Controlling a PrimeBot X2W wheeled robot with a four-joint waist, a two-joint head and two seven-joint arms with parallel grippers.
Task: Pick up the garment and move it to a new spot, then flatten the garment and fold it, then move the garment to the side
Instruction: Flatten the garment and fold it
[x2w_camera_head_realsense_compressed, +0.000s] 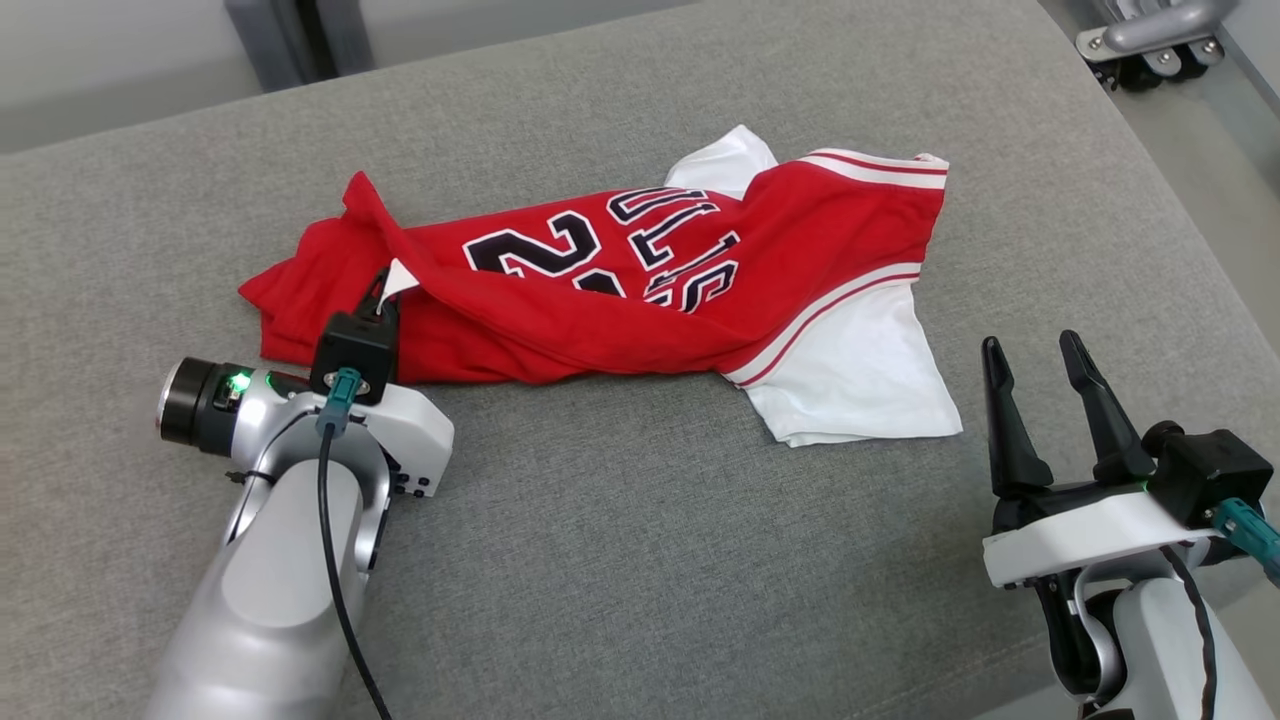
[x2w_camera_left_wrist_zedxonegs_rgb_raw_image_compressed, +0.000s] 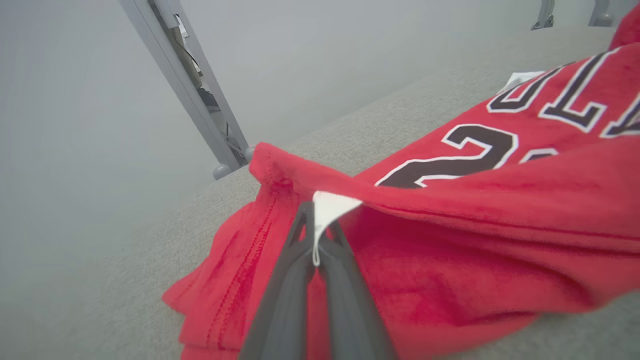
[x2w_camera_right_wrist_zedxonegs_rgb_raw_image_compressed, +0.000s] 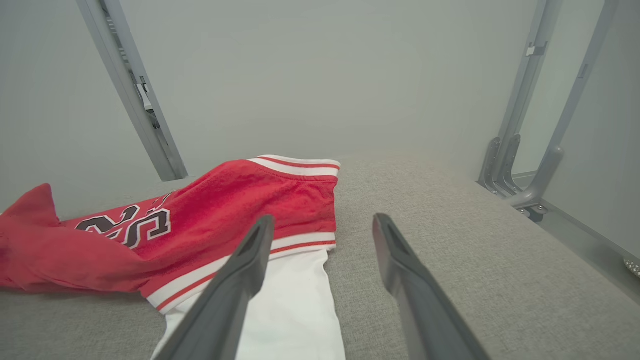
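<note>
The garment (x2w_camera_head_realsense_compressed: 640, 290) is a red jersey with dark, white-edged lettering and white sleeves, lying crumpled across the grey cushion (x2w_camera_head_realsense_compressed: 640, 560). My left gripper (x2w_camera_head_realsense_compressed: 385, 292) is at its left part, shut on the white tag of the red cloth; in the left wrist view the fingers (x2w_camera_left_wrist_zedxonegs_rgb_raw_image_compressed: 300, 260) pinch just that tag. My right gripper (x2w_camera_head_realsense_compressed: 1035, 360) stands open just right of the white sleeve (x2w_camera_head_realsense_compressed: 860, 375), nothing between its fingers. In the right wrist view its fingers (x2w_camera_right_wrist_zedxonegs_rgb_raw_image_compressed: 250, 260) hover over the sleeve's edge (x2w_camera_right_wrist_zedxonegs_rgb_raw_image_compressed: 295, 310).
Grey metal frame posts (x2w_camera_right_wrist_zedxonegs_rgb_raw_image_compressed: 130, 95) stand behind the cushion, with more frame legs (x2w_camera_right_wrist_zedxonegs_rgb_raw_image_compressed: 525, 165) at its right edge. The cushion's right edge (x2w_camera_head_realsense_compressed: 1180, 200) drops off beside the right arm. Bare cushion stretches in front of the garment.
</note>
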